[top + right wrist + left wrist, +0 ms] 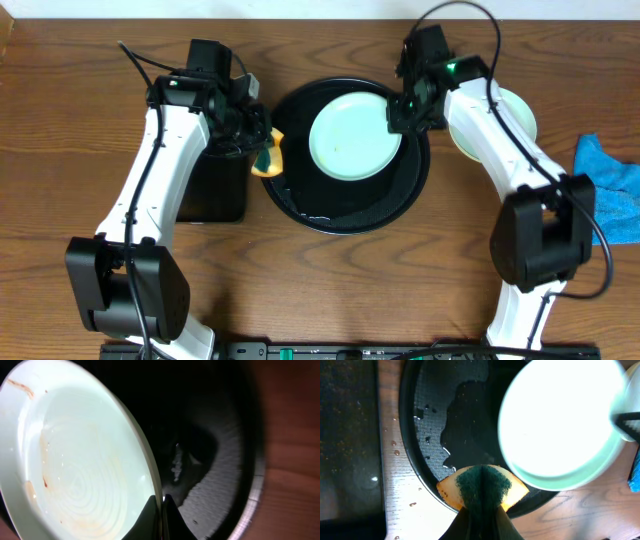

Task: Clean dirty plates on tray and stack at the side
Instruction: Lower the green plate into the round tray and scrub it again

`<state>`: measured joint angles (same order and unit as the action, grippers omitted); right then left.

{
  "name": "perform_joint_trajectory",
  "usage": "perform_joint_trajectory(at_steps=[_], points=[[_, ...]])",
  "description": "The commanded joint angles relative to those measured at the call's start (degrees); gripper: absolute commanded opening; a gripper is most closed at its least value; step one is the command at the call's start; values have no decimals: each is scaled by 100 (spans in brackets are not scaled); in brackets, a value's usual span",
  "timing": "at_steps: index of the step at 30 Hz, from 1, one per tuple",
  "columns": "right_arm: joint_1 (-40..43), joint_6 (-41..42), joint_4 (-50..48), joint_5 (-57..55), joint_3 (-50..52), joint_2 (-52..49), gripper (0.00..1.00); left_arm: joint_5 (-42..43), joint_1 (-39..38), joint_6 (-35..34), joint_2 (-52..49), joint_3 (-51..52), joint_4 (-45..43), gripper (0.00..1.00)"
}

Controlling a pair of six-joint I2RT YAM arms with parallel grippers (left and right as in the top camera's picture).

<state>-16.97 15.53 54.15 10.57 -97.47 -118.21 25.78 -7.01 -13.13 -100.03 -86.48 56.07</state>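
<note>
A pale mint-blue plate (350,135) (560,425) (75,460) is held tilted over the large round black tray (340,205) (435,435) (225,460). My right gripper (402,112) (161,505) is shut on the plate's right rim. Brownish smears streak the plate's face in the right wrist view. My left gripper (258,148) (482,517) is shut on a yellow sponge with a green scrubbing face (268,155) (482,487), at the tray's left rim and apart from the plate. Another pale plate (518,112) lies on the table to the right, partly under the right arm.
A small rectangular black tray (215,190) (347,435) sits left of the round tray, under the left arm. A blue cloth (610,190) lies at the far right edge. Water pools on the round tray's floor, and drops dot the wood beside it.
</note>
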Motion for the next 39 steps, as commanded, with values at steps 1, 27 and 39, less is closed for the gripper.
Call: perform_joint_trajectory(at_steps=[1,27,39], points=[[74,131,-262,931,297,-188,1,61,-76,125,4,13,63,8],[76,605,-1558,859,1314,-310,1,31,-1045,579,4,678,-1611,8],[72,540,-1515,750,1314,-310,1,-481,-1401,114,-490,837,-3654,8]])
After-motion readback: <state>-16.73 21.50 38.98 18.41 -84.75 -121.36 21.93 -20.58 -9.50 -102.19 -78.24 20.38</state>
